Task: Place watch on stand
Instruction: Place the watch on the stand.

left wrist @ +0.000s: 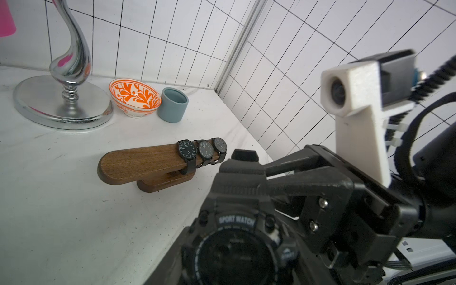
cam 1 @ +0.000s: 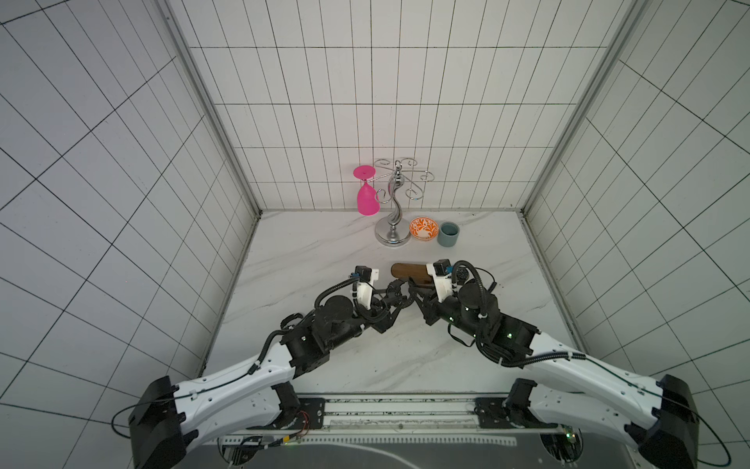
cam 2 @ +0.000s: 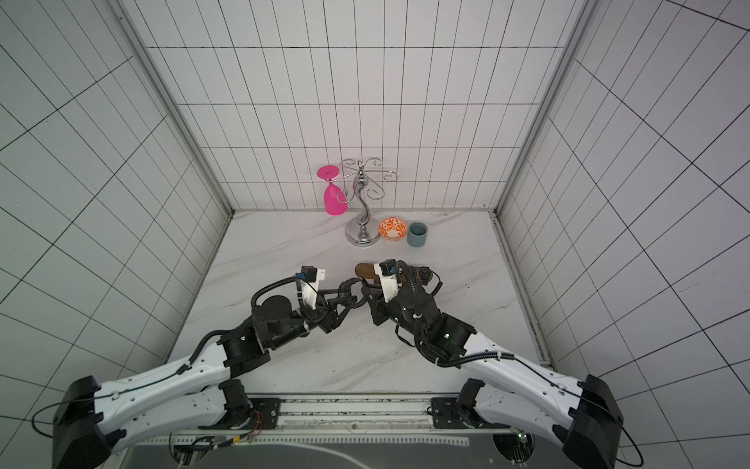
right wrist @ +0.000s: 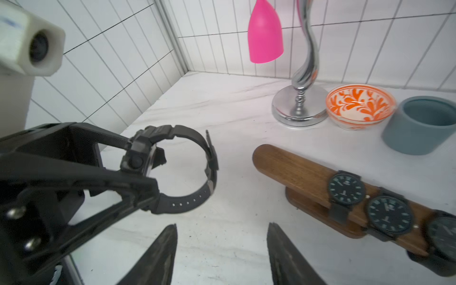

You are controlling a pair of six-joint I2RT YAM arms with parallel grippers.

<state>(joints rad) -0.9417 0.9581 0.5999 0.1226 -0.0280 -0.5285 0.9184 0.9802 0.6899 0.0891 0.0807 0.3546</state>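
1. The left gripper (right wrist: 140, 161) is clamped on the case of a black watch (right wrist: 208, 158), one finger on each side. The strap is buckled into a closed loop that juts out beyond the fingertips; up close the face reads "SPORT WATCH".
2. The right gripper (right wrist: 222, 225) has its jaws standing apart with only bare table showing between them; it holds nothing. In both top views it sits just right of the left gripper, the two sets of tips close together near the middle of the table.
3. The held watch is just left of the stand (right wrist: 293, 167) and a little nearer than its left end. It is apart from the wood and not yet on the bar.
4. The stand is a long brown bar lying left to right on a short wooden base. Its left half is bare; three dark-faced watches (right wrist: 346, 188) sit side by side, strapped round its right half. From above, the right arm's wrist covers much of that right half.
5. Farther back, by the rear wall, stands a chrome rack (cam 1: 393, 233) with curly arms; a pink glass (cam 1: 367, 199) hangs upside down from an arm on its left side. An orange-patterned bowl (cam 1: 423, 228) sits just right of the rack's round base, and a grey-blue cup (cam 1: 448, 234) sits just right of the bowl.
6. Everything rests on a white marbled table (cam 1: 308, 260) walled in by white tiles.
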